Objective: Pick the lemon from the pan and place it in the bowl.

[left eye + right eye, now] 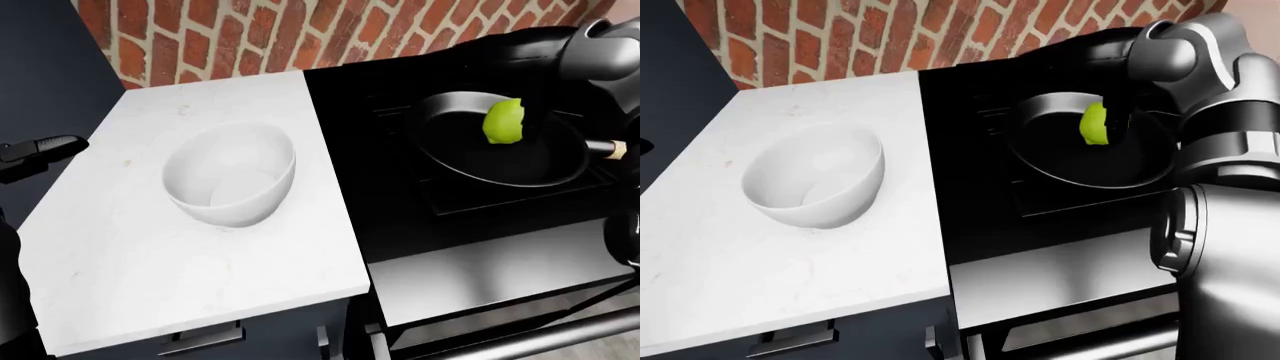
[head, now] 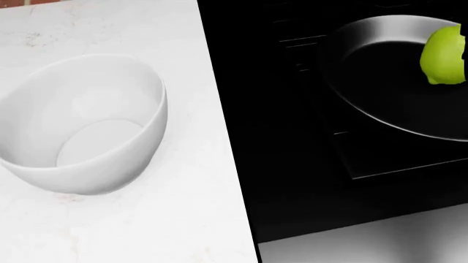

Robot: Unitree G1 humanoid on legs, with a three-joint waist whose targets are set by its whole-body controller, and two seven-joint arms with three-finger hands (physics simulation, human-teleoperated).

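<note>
The yellow-green lemon (image 1: 503, 120) stands upright over the top right part of the black pan (image 1: 440, 154) on the stove. My right hand (image 1: 1118, 118) reaches over the pan from the right, and its dark fingers cover the lemon's right edge and close on it. They are hard to tell from the black pan. The white bowl (image 1: 270, 187) stands empty on the white counter, left of the stove. My left hand (image 1: 40, 150) hovers open and empty at the counter's left edge, far from the bowl.
The white counter (image 1: 150, 262) meets the black stove (image 1: 380, 187) at a straight edge. The pan's handle (image 1: 612, 148) points right. A brick wall (image 1: 250, 37) runs along the top. The oven's handle bar (image 1: 520, 341) is at the bottom right.
</note>
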